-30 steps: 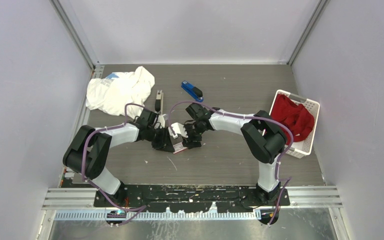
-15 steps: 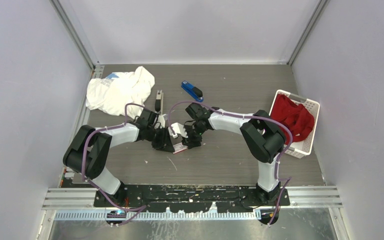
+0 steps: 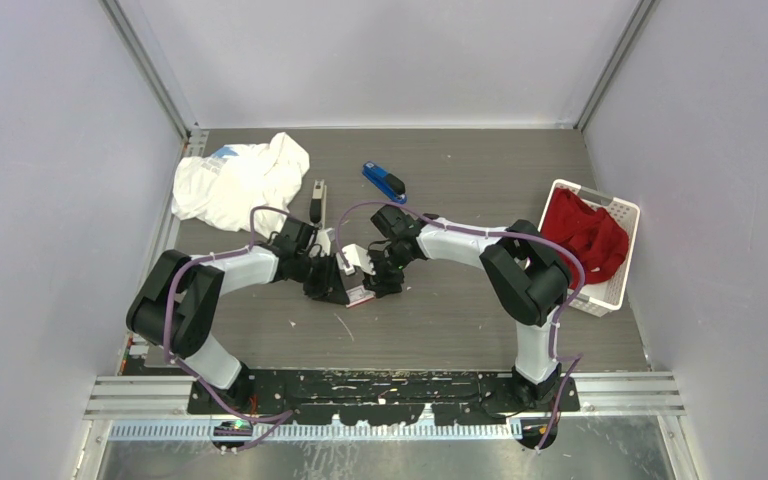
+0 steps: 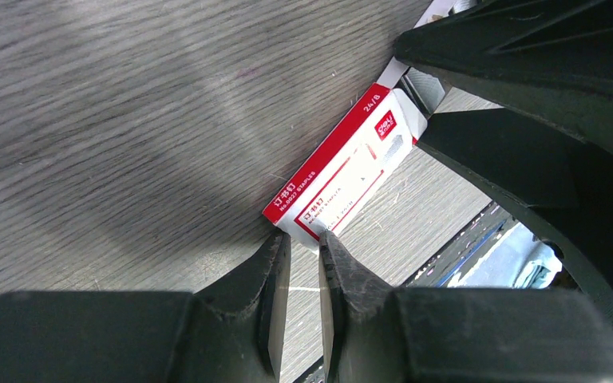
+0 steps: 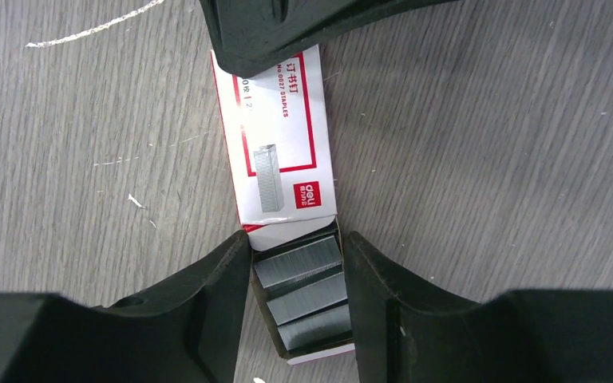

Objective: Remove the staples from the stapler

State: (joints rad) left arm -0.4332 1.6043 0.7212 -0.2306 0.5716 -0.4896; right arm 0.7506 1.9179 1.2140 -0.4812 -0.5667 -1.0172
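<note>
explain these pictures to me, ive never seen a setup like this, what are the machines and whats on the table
These are two white-and-black robot arms, the left arm and right arm, bolted to a grey wood-grain table. The wide picture looks down from above; the other two come from a camera on each wrist. On the table lie a crumpled white cloth, a blue stapler, a narrow dark-and-silver object and a white basket holding red cloth. The left gripper pinches one end of a small red-and-white card box; the right gripper clamps its open end, where silvery staple strips show.
</note>
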